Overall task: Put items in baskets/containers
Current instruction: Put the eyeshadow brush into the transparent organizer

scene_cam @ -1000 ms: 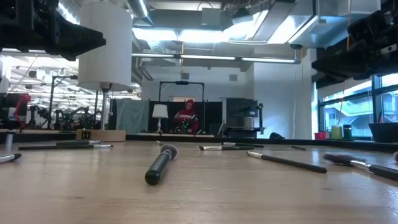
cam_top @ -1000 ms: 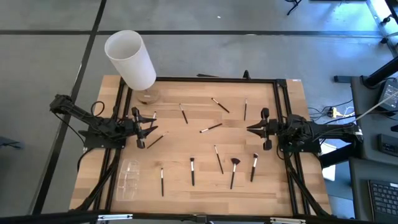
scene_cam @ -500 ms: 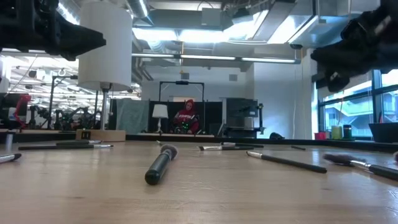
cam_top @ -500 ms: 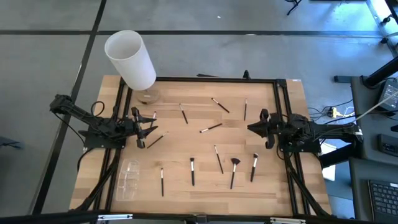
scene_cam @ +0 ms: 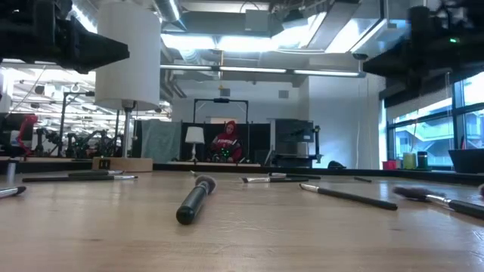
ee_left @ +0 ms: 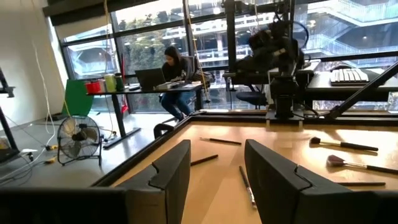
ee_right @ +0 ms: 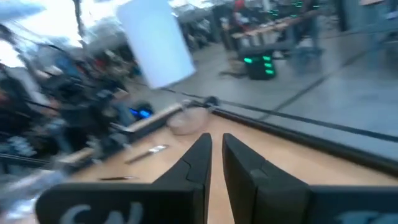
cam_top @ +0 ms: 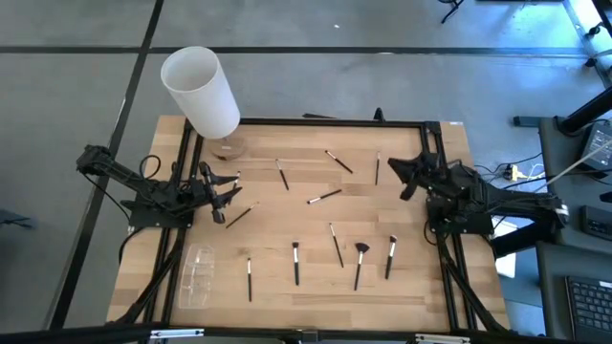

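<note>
About a dozen thin makeup brushes lie flat and scattered on the wooden table (cam_top: 316,287); one has a reddish-brown fan head (cam_top: 361,249), and a dark-handled brush (scene_cam: 195,200) lies nearest in the low view. The see-through container (cam_top: 197,275) rests on the table's near left part. My left gripper (cam_top: 220,193) hovers open at the left side, with nothing between its fingers (ee_left: 216,155). My right gripper (cam_top: 400,178) hangs above the table's right side toward the far edge, shut and empty (ee_right: 216,142).
A tall white cylinder (cam_top: 201,91) stands tilted at the far left corner, with a small round object (cam_top: 228,148) at its foot. A black frame (cam_top: 325,122) runs round the table. A person sits far off in the room (scene_cam: 228,143).
My right gripper has risen and swung toward the table's far edge, rolling as it went; its fingers stay shut. The brushes and the container lie as before.
</note>
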{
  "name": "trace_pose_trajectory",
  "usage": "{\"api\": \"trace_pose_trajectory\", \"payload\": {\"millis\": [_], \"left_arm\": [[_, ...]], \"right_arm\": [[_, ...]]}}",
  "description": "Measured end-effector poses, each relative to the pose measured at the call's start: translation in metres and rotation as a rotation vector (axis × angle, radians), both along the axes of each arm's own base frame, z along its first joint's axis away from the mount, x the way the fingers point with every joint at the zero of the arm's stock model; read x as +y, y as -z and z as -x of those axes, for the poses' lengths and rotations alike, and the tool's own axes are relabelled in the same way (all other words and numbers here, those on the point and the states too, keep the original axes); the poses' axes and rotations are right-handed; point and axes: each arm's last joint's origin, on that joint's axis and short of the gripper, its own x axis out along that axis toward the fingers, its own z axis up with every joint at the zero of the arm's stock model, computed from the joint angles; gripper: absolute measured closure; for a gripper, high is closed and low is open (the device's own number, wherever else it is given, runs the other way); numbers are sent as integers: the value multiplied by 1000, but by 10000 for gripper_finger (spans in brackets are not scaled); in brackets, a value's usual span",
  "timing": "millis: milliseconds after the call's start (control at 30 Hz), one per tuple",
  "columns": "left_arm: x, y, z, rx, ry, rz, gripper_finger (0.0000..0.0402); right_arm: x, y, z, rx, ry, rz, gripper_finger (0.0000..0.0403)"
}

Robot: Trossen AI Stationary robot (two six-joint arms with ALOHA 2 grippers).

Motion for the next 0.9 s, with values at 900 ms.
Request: {"api": "trace_pose_trajectory", "payload": {"millis": [900], "left_arm": [[-1, -10, -1, -150, 166, 137, 254]], "right_arm": [[-134, -1, -189, 1017, -175, -339, 289]]}}
